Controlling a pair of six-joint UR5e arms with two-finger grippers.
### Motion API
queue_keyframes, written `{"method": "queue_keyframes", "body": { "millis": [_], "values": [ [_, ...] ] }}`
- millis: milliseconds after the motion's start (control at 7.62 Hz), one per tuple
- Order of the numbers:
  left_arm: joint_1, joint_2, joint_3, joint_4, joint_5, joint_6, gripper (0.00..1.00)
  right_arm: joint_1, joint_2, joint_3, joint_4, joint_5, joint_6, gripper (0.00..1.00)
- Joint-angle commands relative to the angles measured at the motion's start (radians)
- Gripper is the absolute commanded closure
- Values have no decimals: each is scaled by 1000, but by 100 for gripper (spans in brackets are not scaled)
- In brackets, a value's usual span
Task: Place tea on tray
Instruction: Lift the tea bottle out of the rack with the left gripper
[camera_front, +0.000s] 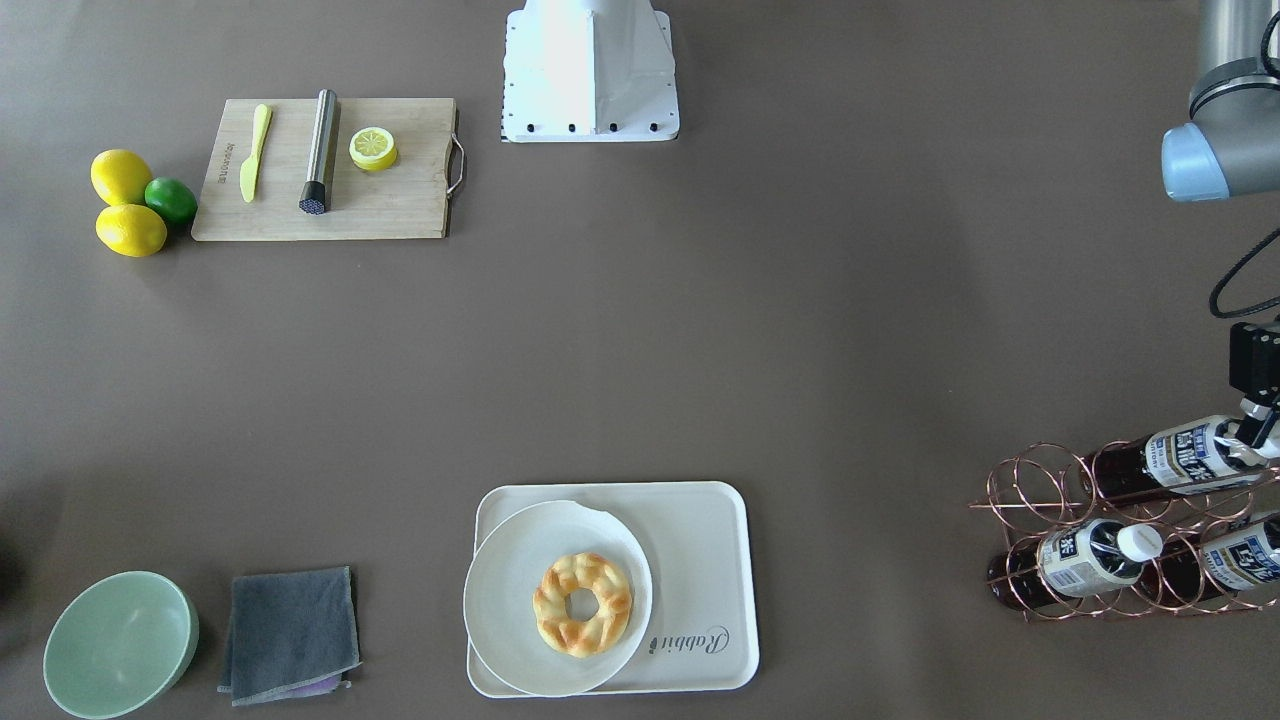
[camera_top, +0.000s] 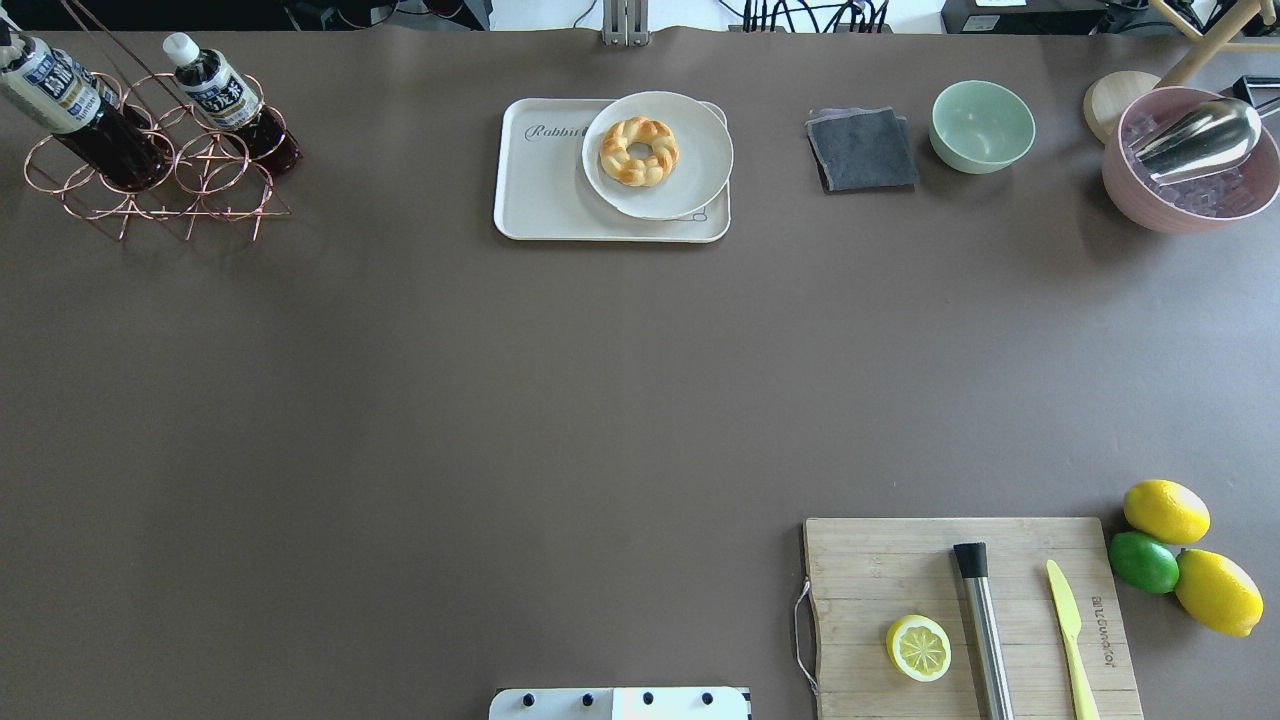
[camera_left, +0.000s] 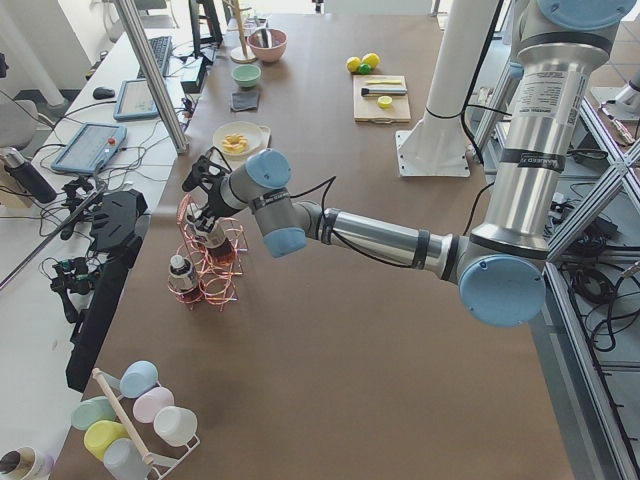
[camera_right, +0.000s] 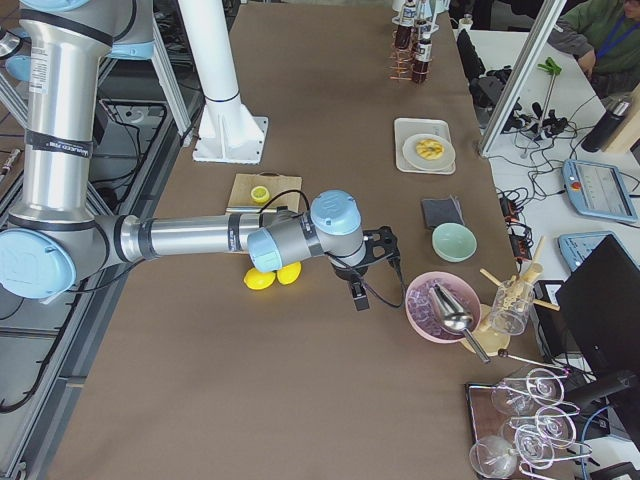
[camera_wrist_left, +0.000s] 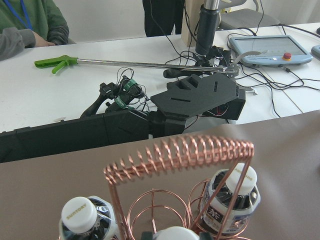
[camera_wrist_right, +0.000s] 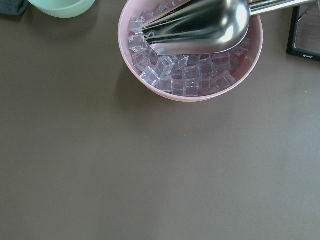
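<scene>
The tea (camera_front: 1190, 455) lies tilted in the copper wire rack (camera_front: 1030, 505) at the far left of the bench (camera_front: 640, 350), well apart from the tray (camera_front: 700, 540). The left gripper (camera_front: 1258, 430) has its jaws at the cap end of the tea; I cannot tell if they grip it. The right gripper (camera_right: 388, 255) hovers near the pink bowl (camera_right: 412, 308); how its jaws stand cannot be judged.

Brown counter (camera_top: 400, 400), matte, one surface. Far side: copper wire bottle rack (camera_top: 190, 210) at the left corner, cream "Rabbit" tray (camera_top: 545, 200) mid-edge, folded grey cloth (camera_top: 862, 150) just beside a mint-green bowl (camera_top: 982, 126), then a round wooden disc (camera_top: 1110, 100) touching a pink bowl (camera_top: 1180, 210). Near side, right: wooden cutting board (camera_top: 880, 570), with two lemons (camera_top: 1166, 511) and a lime (camera_top: 1143, 562) bunched at its right edge. White robot base (camera_top: 620, 703) at near edge, centre.
</scene>
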Motion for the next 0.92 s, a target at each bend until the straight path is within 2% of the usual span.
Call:
{"method": "queue_keyframes", "body": {
  "millis": [0, 263, 525, 788],
  "values": [
    [-110, 3, -135, 114, -127, 6, 100, 0, 0, 0, 0, 0, 0, 0],
    [-130, 34, -222, 105, -124, 6, 100, 0, -3, 0, 5, 0, 0, 0],
    [-88, 30, -300, 87, -117, 15, 100, 0, -5, -2, 8, 0, -1, 0],
    [141, 23, -360, 6, 77, 90, 100, 0, -6, -2, 8, 0, -1, 0]
  ]
}}
